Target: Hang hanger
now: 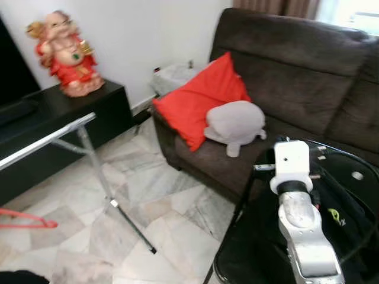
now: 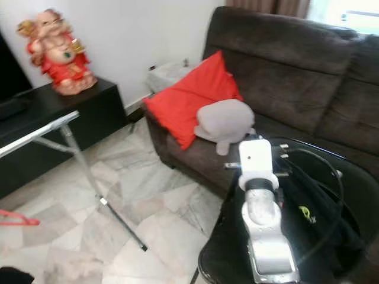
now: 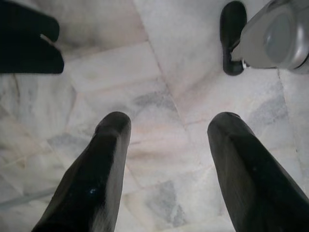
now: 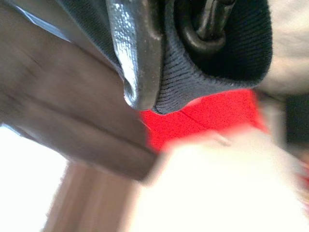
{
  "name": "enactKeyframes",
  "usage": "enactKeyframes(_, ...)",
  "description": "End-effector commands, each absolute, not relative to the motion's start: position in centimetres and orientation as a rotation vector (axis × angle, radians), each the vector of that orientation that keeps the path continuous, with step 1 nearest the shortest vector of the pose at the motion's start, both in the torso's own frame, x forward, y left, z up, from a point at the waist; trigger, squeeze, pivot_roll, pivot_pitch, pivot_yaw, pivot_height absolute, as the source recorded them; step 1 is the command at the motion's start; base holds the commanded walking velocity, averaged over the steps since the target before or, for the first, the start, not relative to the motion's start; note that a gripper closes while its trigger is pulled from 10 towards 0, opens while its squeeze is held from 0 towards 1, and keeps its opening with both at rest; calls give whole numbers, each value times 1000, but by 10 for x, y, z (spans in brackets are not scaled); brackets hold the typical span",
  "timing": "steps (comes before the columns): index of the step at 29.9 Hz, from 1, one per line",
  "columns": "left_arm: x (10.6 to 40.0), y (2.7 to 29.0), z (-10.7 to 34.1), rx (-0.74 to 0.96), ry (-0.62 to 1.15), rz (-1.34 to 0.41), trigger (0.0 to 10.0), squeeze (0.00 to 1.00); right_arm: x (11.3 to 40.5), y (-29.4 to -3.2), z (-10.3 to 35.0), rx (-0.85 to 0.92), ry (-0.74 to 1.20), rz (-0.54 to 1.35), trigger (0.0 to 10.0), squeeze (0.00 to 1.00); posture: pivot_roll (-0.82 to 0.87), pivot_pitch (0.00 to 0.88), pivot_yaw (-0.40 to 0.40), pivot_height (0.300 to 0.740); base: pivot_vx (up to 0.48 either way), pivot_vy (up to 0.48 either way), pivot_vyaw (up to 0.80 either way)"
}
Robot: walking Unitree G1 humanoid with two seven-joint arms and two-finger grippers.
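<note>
Hanger (image 1: 26, 220), red, hangs from the metal rack above the marble floor (image 1: 177, 231) at our far left. Our left pincer (image 3: 166, 145) hangs released above the floor; right pincer's state we cannot tell. We should approach the hanger squarely.

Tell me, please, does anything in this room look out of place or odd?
Nothing stands out: a red hanger is at the left edge, hung on the metal rack. The red cushion and grey plush on the sofa look ordinary.
</note>
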State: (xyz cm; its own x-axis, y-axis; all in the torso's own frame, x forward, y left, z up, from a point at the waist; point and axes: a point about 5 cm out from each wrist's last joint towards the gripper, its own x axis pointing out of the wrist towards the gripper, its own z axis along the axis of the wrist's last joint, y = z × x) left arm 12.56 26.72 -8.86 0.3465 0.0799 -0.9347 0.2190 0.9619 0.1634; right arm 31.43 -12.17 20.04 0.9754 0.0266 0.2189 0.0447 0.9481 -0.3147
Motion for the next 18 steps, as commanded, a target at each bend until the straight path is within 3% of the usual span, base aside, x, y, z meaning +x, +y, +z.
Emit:
enactKeyframes(1,123,270,-89,294,1233,-89,10000,0,311,-97,212,-333,-309,119,10000,0,28,0,51,740,0,0,800)
enactKeyframes(7,123,270,-89,295,1232,-86,10000,0,298,-55,229,-270,-428,360,10000,0,28,0,50,740,0,0,800)
enactKeyframes(11,123,270,-89,296,1231,-83,10000,0,271,-15,236,-176,-497,677,10000,0,27,0,47,740,0,0,800)
enactKeyframes(18,123,270,-89,299,1231,-79,10000,0,246,6,236,-42,-490,922,10000,0,29,0,45,740,0,0,800)
